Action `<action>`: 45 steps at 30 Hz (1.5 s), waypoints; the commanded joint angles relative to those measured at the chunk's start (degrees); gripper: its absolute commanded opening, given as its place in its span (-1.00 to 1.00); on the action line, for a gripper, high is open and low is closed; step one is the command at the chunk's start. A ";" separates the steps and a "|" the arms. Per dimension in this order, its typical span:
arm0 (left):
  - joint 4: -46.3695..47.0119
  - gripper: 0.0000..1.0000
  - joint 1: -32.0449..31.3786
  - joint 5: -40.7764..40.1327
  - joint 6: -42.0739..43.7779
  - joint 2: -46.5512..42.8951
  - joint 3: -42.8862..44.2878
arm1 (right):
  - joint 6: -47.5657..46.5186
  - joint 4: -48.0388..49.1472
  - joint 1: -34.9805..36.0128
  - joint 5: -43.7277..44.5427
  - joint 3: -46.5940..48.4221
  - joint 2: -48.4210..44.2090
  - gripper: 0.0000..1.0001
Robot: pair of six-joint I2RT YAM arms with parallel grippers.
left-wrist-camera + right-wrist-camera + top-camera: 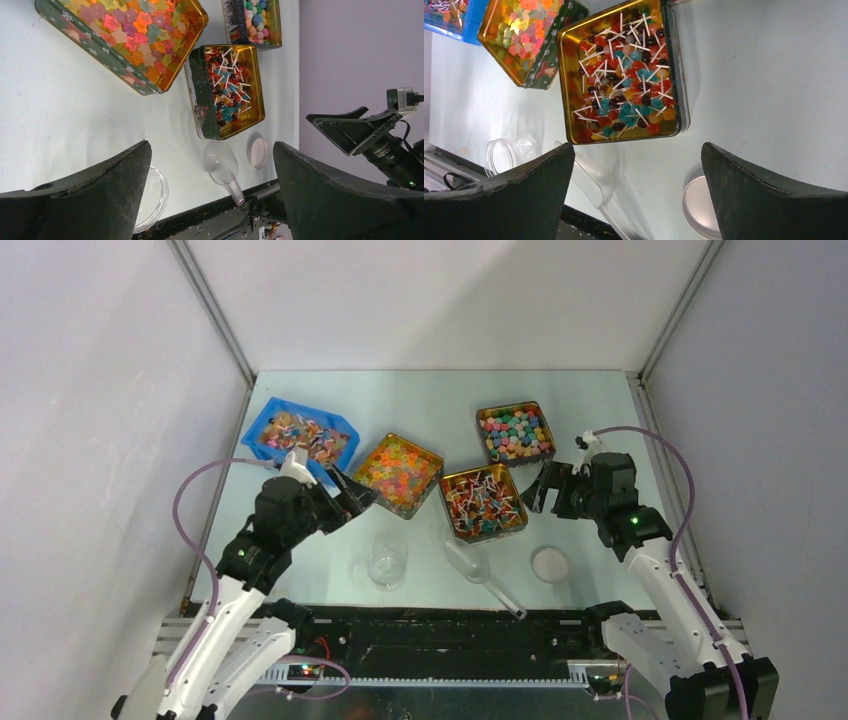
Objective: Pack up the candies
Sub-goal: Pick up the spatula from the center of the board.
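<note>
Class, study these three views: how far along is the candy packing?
Done: nothing; the clear jar looks empty, its lid lying apart. In hand: nothing; left gripper and right gripper hang open, scoop untouched. Left: everything; the candies sit in three gold tins and a blue bin.

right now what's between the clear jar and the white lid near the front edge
A clear scoop lies between the jar and the lid, touching neither, seen best in the top view.

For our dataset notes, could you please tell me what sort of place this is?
Probably a robotics lab cell: white walls around the table, left arm and right arm at its edge, candies in tins and a bin.
</note>
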 commanded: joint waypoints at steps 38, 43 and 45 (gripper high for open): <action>5.76 0.25 -27.40 8.87 -2.83 46.69 13.23 | -0.28 -7.09 -0.91 -2.74 1.46 -0.40 1.00; 4.05 0.06 -27.64 9.95 -3.89 51.53 15.13 | -0.24 -7.38 -1.28 -3.01 1.42 -0.87 1.00; 3.74 0.04 -27.93 10.16 -4.00 52.69 15.70 | -0.13 -7.45 -1.41 -3.13 1.46 -0.86 1.00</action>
